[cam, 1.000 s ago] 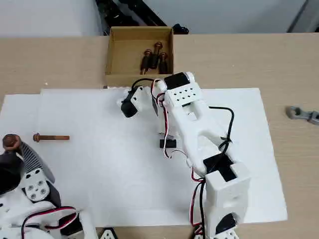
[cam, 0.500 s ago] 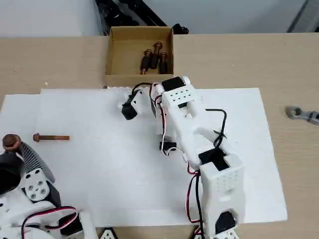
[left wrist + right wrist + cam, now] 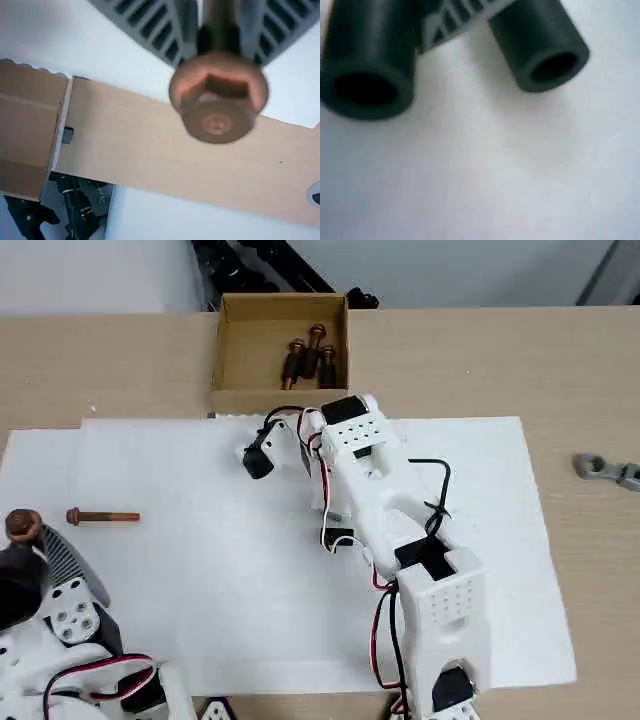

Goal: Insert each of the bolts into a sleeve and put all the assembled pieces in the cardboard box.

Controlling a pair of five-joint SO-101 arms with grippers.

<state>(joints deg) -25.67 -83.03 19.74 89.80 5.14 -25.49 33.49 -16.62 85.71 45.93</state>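
Left fingers (image 3: 145,22) clenched on a bolt: the left gripper (image 3: 220,27) grips the shank of the held bolt (image 3: 218,100), whose hex head faces the wrist camera. In the high view this gripper sits by the table's near-left corner, over the left edge of the white sheet (image 3: 200,590), with the copper head pointing up. Loose bolt (image 3: 103,516) lies flat on the sheet near the table's left edge, just beside the held bolt's head but not touching it, shank pointing toward the right edge. Right arm (image 3: 400,510) rises from the near edge and stretches across the sheet toward the far edge. Right gripper (image 3: 262,445) is over the sheet, short of the box (image 3: 250,365). The right wrist view shows two black sleeves over the sheet, open ends toward the camera: near sleeve (image 3: 367,65) and far sleeve (image 3: 542,50), apart from each other, with a ribbed gripper part between them. Whether the right gripper grips either sleeve cannot be told. The box stands on the table (image 3: 100,360) at the far edge, open top, with three assembled pieces (image 3: 310,358) lying together in its right half. Metal tool (image 3: 605,468) lies at the table's right edge, off the sheet.
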